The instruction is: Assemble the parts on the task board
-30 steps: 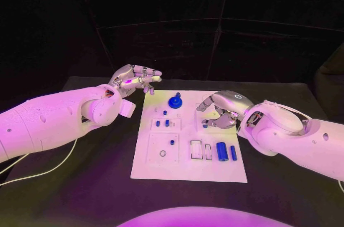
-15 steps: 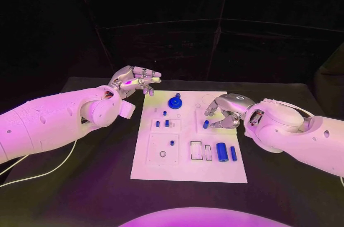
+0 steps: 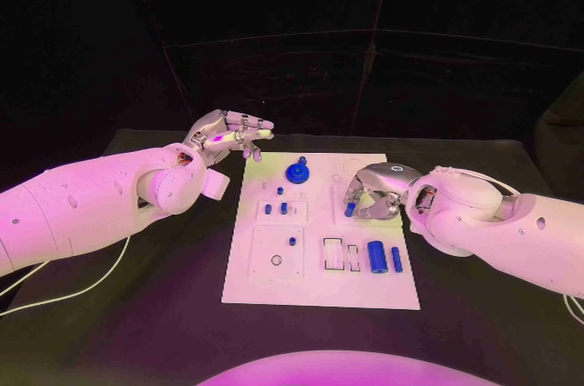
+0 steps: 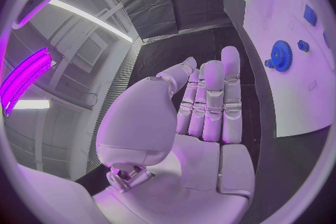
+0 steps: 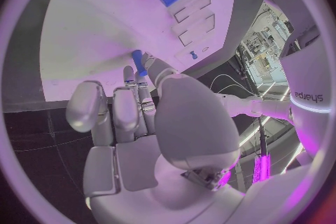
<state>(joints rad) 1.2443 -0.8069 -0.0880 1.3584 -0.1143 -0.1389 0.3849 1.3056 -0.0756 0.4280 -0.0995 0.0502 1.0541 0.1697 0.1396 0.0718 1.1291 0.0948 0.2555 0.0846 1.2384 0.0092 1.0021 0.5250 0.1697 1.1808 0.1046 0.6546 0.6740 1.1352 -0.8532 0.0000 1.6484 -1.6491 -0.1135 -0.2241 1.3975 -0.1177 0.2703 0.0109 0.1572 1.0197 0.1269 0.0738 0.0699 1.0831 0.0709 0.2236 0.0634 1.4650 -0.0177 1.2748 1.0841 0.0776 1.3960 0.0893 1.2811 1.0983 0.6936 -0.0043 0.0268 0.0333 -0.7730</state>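
Your right hand [image 3: 375, 193] hangs over the right half of the white board [image 3: 319, 285], fingers [image 5: 140, 102] curled around a small blue peg [image 3: 349, 209]. In the right wrist view the peg [image 5: 139, 62] sticks out past the fingertips, its long axis pointing toward the board. In the head view it stands roughly upright, just above the board's surface; you cannot tell whether its tip touches.

Your left hand [image 3: 226, 134] is raised beyond the board's far left corner, over the bench [image 3: 146, 318], palm turned in. Its fingers [image 4: 210, 102] lie together, bent and holding nothing.

On the board, a blue gear [image 3: 298, 174] sits near the far edge, and two blue cylinders [image 3: 385, 258] lie side by side at the right, long axes running toward you.
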